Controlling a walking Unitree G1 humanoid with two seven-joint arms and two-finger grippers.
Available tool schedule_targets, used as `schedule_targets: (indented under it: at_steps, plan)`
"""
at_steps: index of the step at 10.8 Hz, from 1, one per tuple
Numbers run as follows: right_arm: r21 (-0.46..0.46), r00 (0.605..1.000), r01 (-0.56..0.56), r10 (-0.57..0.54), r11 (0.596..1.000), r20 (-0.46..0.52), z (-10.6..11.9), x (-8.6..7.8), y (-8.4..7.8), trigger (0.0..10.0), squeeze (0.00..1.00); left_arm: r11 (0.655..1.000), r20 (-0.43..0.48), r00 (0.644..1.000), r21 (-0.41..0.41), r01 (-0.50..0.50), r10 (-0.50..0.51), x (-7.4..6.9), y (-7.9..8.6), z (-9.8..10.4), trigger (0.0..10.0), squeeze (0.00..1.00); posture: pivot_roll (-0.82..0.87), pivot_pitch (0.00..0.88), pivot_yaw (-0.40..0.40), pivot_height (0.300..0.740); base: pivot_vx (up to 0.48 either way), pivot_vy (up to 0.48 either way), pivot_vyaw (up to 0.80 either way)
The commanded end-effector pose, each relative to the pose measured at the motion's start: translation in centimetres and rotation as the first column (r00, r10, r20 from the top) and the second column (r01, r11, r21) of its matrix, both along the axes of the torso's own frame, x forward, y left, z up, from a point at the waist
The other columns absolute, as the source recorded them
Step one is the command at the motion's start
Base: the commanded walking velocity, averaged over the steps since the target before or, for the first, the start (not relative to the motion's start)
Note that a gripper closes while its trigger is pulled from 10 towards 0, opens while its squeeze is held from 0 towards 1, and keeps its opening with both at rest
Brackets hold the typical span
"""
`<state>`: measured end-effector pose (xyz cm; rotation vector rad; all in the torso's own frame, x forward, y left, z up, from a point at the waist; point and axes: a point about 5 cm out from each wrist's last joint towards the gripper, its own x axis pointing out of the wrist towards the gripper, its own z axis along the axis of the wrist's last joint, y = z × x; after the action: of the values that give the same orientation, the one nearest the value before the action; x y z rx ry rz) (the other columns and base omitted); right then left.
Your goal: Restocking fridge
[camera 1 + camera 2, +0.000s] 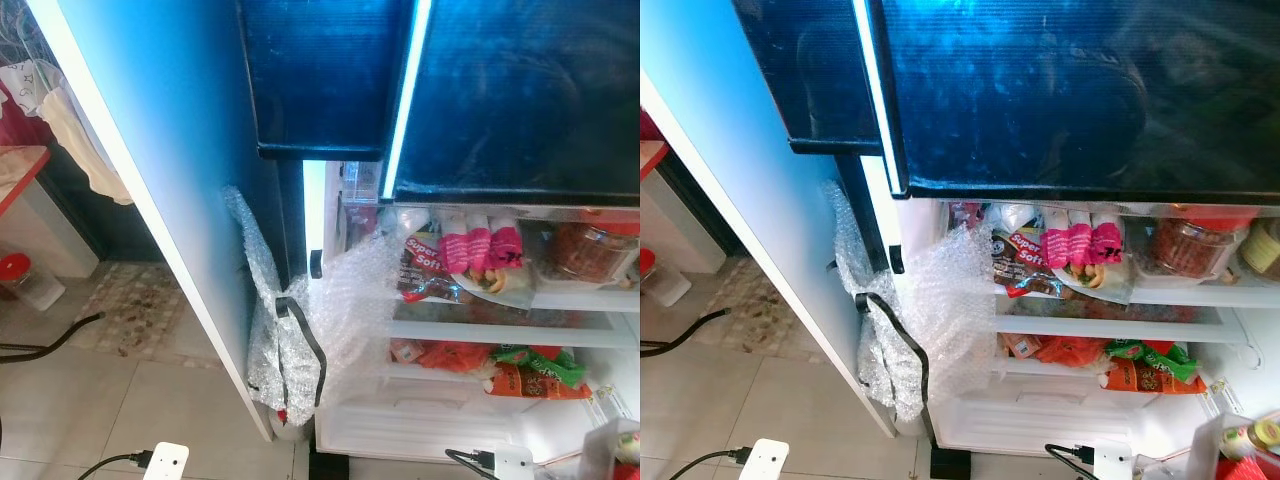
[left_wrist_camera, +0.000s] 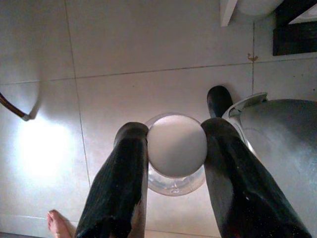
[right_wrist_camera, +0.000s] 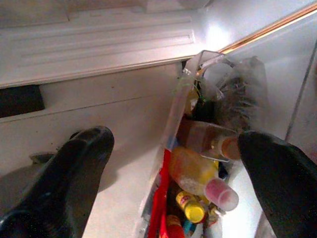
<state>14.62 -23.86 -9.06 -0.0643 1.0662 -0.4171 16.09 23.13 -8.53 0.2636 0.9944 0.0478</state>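
Note:
The fridge (image 1: 520, 100) stands before me with its lower compartment open and lit. Its shelves (image 1: 500, 330) carry a pink-wrapped pack (image 1: 480, 250), a jar of red stuff (image 1: 590, 252) and orange and green packets (image 1: 525, 372). In the left wrist view my left gripper (image 2: 176, 134) is shut on a clear jar with a white lid (image 2: 177, 148), held above the floor tiles. My right gripper (image 3: 173, 141) is open in front of a door bin (image 3: 173, 114) crowded with bottles (image 3: 195, 171), and nothing sits between its fingers.
Bubble wrap (image 1: 290, 330) with a black strap hangs at the fridge's left side. A blue panel (image 1: 150, 150) angles out on the left. A red-lidded container (image 1: 20, 275), a mat (image 1: 130, 310) and cables (image 1: 50, 340) lie on the floor. A person's bare toes (image 2: 57, 225) show.

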Motion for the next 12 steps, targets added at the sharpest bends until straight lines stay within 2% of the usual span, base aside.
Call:
schedule_targets:
  at_steps: [1,3,6,12]
  plan:
    - [0.006,1.000,0.009,-0.008,1.000,-0.017,-0.2,-0.5,0.0,10.0,0.00,1.000,-0.023,1.000,0.005,-0.009,0.009,-0.7,0.3,-0.2,10.0,0.00,-0.01,0.077,0.028,0.740,0.000,0.000,0.00]
    - [0.066,1.000,-0.009,0.007,0.998,0.026,-0.2,0.1,1.0,10.0,0.00,1.000,-0.028,1.000,-0.001,-0.003,0.003,-0.6,0.2,-0.2,10.0,0.00,-0.01,0.074,0.030,0.740,0.000,0.000,-0.32]
    - [0.078,1.000,-0.019,0.018,0.997,0.007,-0.4,-0.5,1.0,10.0,0.00,1.000,-0.029,1.000,-0.001,-0.004,0.004,-0.7,0.1,-0.3,10.0,0.00,-0.01,0.075,0.028,0.740,0.000,0.000,-0.77]
    - [0.094,0.999,-0.037,0.036,0.995,0.016,-0.5,-0.6,1.0,10.0,0.00,1.000,-0.030,1.000,-0.002,-0.006,0.006,-0.7,0.1,-0.3,10.0,0.00,-0.01,0.077,0.025,0.740,0.000,0.000,0.00]
